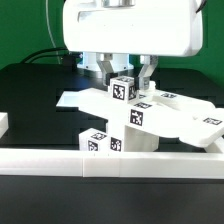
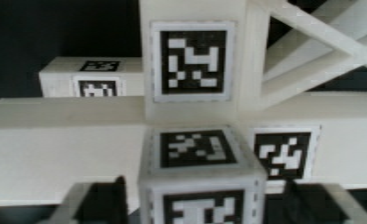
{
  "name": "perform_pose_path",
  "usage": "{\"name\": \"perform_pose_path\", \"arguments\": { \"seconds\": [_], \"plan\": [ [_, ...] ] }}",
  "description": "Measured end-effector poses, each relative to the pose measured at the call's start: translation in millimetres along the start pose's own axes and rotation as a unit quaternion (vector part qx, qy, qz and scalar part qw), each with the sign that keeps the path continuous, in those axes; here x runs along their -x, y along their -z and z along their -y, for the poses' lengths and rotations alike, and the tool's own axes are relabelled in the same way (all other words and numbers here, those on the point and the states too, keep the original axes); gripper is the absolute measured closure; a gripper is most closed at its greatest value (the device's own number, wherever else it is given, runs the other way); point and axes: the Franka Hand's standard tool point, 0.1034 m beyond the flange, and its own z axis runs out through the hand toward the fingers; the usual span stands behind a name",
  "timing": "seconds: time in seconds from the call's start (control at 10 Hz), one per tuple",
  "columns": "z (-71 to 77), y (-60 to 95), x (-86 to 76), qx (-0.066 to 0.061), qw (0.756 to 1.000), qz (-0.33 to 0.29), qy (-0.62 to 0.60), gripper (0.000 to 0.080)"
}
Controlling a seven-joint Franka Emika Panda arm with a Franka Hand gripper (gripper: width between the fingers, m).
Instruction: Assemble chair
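A green wall (image 1: 25,30) rises behind the black table (image 1: 30,85).

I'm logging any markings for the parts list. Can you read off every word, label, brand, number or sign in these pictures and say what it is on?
No words, brand names or numbers can be read in either view.
The only signs are black-and-white square tag markers on the white chair parts; these are patterns, not text.
One tag sits on the small block between the gripper fingers.
More tags show on the pieces by the border wall.
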Motion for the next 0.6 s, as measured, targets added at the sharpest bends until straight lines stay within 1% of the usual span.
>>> {"name": "perform_pose_path", "arguments": {
  "seconds": [0.1,0.2,0.3,0.4,0.6],
  "plan": [
    [1.3,5.7,1.5,-0.003,1.000,-0.001,0.001,0.0307],
    [2.4,14.9,7.5,-0.008,1.000,0.000,0.002,0.0183],
    [2.5,23.0,16.0,-0.013,1.000,0.002,0.004,0.0160],
    [1.5,26.7,22.2,-0.018,1.000,-0.002,0.004,0.0160],
    [0.2,24.1,21.9,-0.016,1.000,-0.001,0.004,0.0152]
  ]
}}
